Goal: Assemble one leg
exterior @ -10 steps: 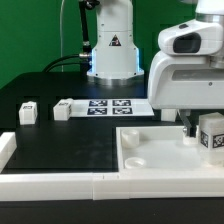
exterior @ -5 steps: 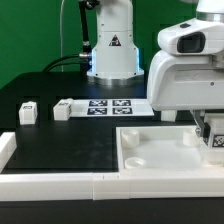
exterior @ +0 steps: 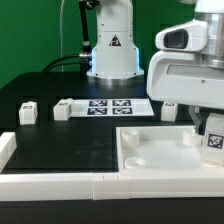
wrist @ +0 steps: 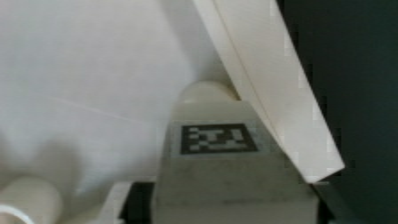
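My gripper [exterior: 211,128] is shut on a leg [exterior: 213,143], a small white post with a square black-and-white marker on its side. It holds the leg over the right end of the large white panel [exterior: 150,150]. In the wrist view the leg [wrist: 222,140] fills the space between the dark fingers [wrist: 146,205] of my gripper [wrist: 222,208], with the panel [wrist: 89,80] behind it. I cannot tell whether the leg touches the panel. Three more legs stand on the black table, two at the exterior view's left [exterior: 28,112] [exterior: 62,109] and one behind the panel [exterior: 170,109].
The marker board [exterior: 112,105] lies at the back middle of the table, in front of the robot base [exterior: 112,50]. A low white wall [exterior: 60,184] runs along the front edge. A raised rim of the panel [wrist: 267,80] passes close beside the held leg.
The gripper has closed on the leg. The other legs have not moved.
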